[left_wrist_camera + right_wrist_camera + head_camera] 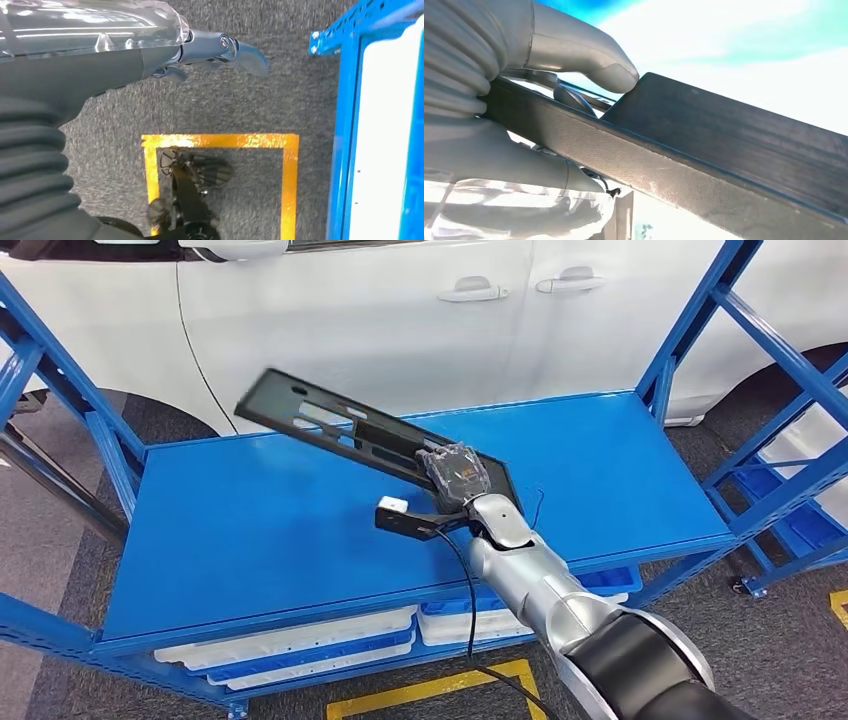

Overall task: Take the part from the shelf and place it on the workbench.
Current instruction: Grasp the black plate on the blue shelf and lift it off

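Note:
The part is a long flat black panel with cut-outs. It is tilted above the blue shelf surface, its far end raised toward the white car. My right hand grips its near end. In the right wrist view the thumb presses on the dark textured part, with the other fingers wrapped under it. My left hand hangs over the grey floor, fingers apart and holding nothing.
A blue metal rack frame rises at both sides of the shelf. White trays sit on the level below. A white car stands behind. Yellow tape marks the floor; a blue rack post is near the left hand.

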Motion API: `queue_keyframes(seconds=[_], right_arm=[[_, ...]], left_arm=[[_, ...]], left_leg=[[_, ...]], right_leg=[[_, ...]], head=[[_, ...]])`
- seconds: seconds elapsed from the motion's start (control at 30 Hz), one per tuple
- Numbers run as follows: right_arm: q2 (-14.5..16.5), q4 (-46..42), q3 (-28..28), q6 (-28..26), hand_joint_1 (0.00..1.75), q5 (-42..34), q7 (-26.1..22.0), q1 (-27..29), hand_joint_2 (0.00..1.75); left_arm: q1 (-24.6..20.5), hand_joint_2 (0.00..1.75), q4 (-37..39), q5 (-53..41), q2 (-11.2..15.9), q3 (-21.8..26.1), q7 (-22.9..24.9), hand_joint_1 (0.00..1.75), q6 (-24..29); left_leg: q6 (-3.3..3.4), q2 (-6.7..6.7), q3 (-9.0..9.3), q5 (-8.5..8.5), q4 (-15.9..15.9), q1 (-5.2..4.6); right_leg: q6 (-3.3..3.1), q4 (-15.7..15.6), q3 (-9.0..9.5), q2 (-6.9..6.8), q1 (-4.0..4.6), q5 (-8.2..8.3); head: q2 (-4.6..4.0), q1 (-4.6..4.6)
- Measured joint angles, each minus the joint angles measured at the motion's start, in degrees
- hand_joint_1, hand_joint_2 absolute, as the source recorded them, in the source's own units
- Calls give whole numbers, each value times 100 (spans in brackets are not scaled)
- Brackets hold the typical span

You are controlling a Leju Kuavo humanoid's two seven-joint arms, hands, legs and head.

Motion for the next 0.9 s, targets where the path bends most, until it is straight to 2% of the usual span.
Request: queue_keyframes(seconds=[0.03, 0.07, 0.13, 0.2, 0.27, 0.37, 0.43, 0.5, 0.53, 0.57, 0.6, 0.63, 0.67, 0.7, 0.77, 0.83, 0.9], right_arm=[[16, -144, -199, -33, 175, -240, -273, 40, 175], [31, -279, -367, -37, 175, -381, -425, 71, 175], [51, -494, -600, -29, 175, -463, -500, 102, 175], [64, -659, -746, -24, 175, -491, -515, 114, 175], [78, -769, -828, -22, 175, -508, -524, 136, 175], [98, -936, -919, 77, 175, -740, -727, 229, 175], [60, -1751, -1006, 764, 175, -1660, -1424, 625, 175], [-30, -3276, -1060, 2036, 175, -3480, -2196, 1286, 175], [-62, -4035, -1064, 2665, 175, -4642, -2385, 1578, 175], [-84, -4720, -1069, 3242, 175, -5893, -2478, 1812, 175], [-100, -5323, -1077, 3744, 175, -7101, -2502, 2011, 175], [-114, -5845, -1085, 4177, 175, -8138, -2524, 2199, 175], [-124, -6284, -1086, 4564, 175, -8940, -2551, 2379, 175], [-127, -6660, -1072, 4907, 175, -9457, -2577, 2564, 175], [-132, -7237, -978, 5430, 175, -9567, -2635, 2944, 175], [-146, -7619, -806, 5732, 175, -9017, -2688, 3256, 175], [-168, -7883, -622, 5877, 175, -8650, -2704, 3430, 175]], left_arm=[[-3, 175, 0, 1, 1, 1, -8, 0, 1], [-4, 175, 1, 2, 1, 1, -13, 0, 1], [-9, 175, 1, 2, -1, 1, -20, 0, 2], [-14, 175, 1, 1, -9, 0, -24, 0, 1], [-16, 175, 1, 1, -16, 1, -26, 0, 0], [-20, 175, 1, 9, -6, 1, -26, 0, 2], [-21, 175, 1, 34, 4, 1, 1, 0, -34], [-1, 175, 1, 58, 16, 2, 44, 0, -112], [14, 175, 1, 66, 26, 2, 60, 0, -149], [26, 175, 1, 74, 37, 3, 73, 0, -185], [36, 175, 1, 83, 50, 4, 83, 0, -213], [47, 175, 1, 91, 60, 4, 91, 0, -229], [58, 175, 2, 97, 67, 5, 98, 0, -238], [65, 175, 2, 101, 71, 7, 106, 0, -240], [66, 175, 2, 107, 73, 8, 124, 0, -243], [53, 175, 2, 111, 74, 8, 139, 0, -245], [37, 175, 2, 111, 73, 8, 154, 0, -243]], left_leg=[[1, -6, 4, -3, 1, -1], [-1, -13, 11, -7, 1, -3], [-14, -33, 30, -18, 0, -9], [-51, -44, 27, -31, 3, -27], [-108, -41, 19, -35, -6, -28], [-205, -24, 3, -115, 63, -25], [-259, -8, -213, -421, 561, -14], [-302, -1, -555, -755, 1296, -1], [-318, 1, -659, -792, 1507, 5], [-330, 3, -665, -712, 1514, 12], [-340, 4, -567, -534, 1308, 22], [-351, 6, -394, -312, 943, 36], [-356, 2, -219, -164, 589, 42], [-334, -2, -76, -91, 303, 42], [-256, -6, 24, -123, 102, 22], [-163, 3, 39, -111, 61, 20], [-83, 8, 57, -78, 14, 36]], right_leg=[[1, 167, -99, 0, -2, 2], [-11, 98, -88, 0, -1, 119], [-79, -618, 216, 1, 14, 545], [-160, -1299, 516, -2, 54, 793], [-202, -1478, 583, 1, 91, 800], [-263, -1584, 638, 1, 49, 843], [-305, -1643, 684, -19, 33, 856], [-330, -1633, 691, -44, 45, 829], [-331, -1619, 698, -52, 48, 807], [-323, -1602, 712, -55, 46, 780], [-308, -1580, 736, -56, 39, 746], [-289, -1552, 762, -56, 34, 705], [-265, -1518, 778, -49, 36, 667], [-241, -1482, 777, -30, 42, 638], [-186, -1442, 747, 16, 53, 625], [-130, -1432, 730, 37, 39, 620], [-73, -1207, 637, 34, 20, 454]], head=[[1, 0], [0, 0], [0, 0], [1, 0], [1, 0], [1, -1], [1, -1], [1, 0], [1, 0], [1, 0], [1, 0], [1, 0], [1, 0], [1, 0], [1, 0], [1, 0], [1, 0]])
